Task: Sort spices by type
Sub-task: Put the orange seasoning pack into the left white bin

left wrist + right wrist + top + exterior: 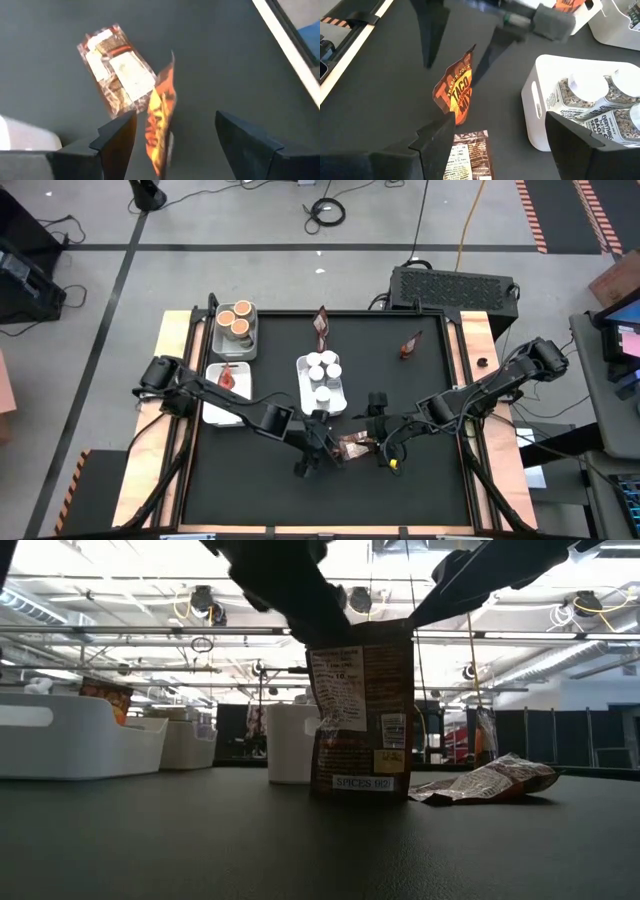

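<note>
Near the front middle of the black bench (pixel 420 480), both end effectors meet over the same spot. The left end effector (pixel 318 448) has its fingers apart, and a standing packet (pixel 160 125) sits in the gap between them; whether either finger touches it cannot be told. The right end effector (pixel 381 442) also has its fingers apart, with nothing clamped — the orange-fronted packet stands just ahead of it, and a second packet (pixel 467 155), label side up, lies flat on the bench beside it. From bench height the upright packet shows its printed back, with the flat one crumpled on the surface next to it.

The middle tray (pixel 303 370) holds white-capped jars (pixel 322 368), packed close together. The far-left tray (pixel 220 338) holds three orange-topped tubs (pixel 238 320). A third tray (pixel 213 412), just in front of that one, has one reddish packet (pixel 227 378) in it.

Two more packets remain loose on the bench — one (pixel 320 326) near the far edge at the middle, another (pixel 410 346) further to the right, well apart from all the trays.
</note>
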You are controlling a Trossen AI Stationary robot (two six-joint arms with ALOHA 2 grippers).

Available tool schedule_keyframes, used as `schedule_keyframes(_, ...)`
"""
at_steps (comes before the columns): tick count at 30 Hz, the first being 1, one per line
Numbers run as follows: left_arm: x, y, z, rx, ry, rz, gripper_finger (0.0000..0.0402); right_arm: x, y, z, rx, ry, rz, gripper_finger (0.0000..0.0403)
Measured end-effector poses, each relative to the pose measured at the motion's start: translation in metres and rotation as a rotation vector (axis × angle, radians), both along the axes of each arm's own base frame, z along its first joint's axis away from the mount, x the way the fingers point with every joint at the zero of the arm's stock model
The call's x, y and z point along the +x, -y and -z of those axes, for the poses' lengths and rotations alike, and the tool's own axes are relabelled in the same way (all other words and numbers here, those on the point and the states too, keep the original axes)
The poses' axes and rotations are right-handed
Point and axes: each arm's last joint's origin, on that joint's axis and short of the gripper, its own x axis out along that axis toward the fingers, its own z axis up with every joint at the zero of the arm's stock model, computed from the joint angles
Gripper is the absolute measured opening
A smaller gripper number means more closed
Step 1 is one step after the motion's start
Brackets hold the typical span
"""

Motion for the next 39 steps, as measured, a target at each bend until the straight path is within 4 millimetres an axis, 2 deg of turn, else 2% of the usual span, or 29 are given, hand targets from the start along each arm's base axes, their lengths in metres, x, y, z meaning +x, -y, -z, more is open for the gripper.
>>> schedule_keyframes(8, 0.008, 0.001, 0.022, 0.014, -0.029, 0.027, 0.0272, 0.0, 0.0, 0.0, 0.002, -0.002, 0.002, 0.0265)
schedule_keyframes(11, 0.009, 0.001, 0.022, 0.017, -0.027, 0.03, 0.0247, 0.0, 0.0, 0.0, 0.002, -0.001, 0.002, 0.0265)
schedule_keyframes(15, 0.009, -0.001, 0.022, 0.017, -0.029, 0.029, 0.0176, 0.0, 0.0, 0.0, 0.0, -0.001, 0.0, 0.0265)
schedule_keyframes(20, 0.006, -0.003, 0.025, 0.023, -0.078, 0.032, 0.0035, 0.0, 0.0, 0.0, 0.0, -0.001, 0.0, 0.0265)
schedule_keyframes(21, 0.005, -0.003, 0.025, 0.022, -0.089, 0.037, 0.0019, 0.0, 0.0, 0.0, -0.001, -0.001, -0.001, 0.0265)
schedule_keyframes(24, 0.0, -0.002, 0.01, 0.051, -0.114, 0.102, 0.0006, 0.0, 0.0, 0.0, -0.006, -0.001, -0.004, 0.0265)
schedule_keyframes(30, -0.018, 0.0, -0.053, 0.088, -0.07, 0.171, 0.0003, 0.0, 0.0, 0.001, -0.009, -0.007, -0.004, 0.0265)
schedule_keyframes(34, -0.048, -0.013, -0.088, 0.159, -0.132, 0.111, 0.0002, 0.0, 0.0, 0.001, -0.009, -0.007, -0.004, 0.0265)
schedule_keyframes(39, -0.098, -0.04, -0.117, 0.292, -0.27, -0.112, 0.0001, 0.0, 0.001, 0.001, -0.011, -0.006, 0.002, 0.0265)
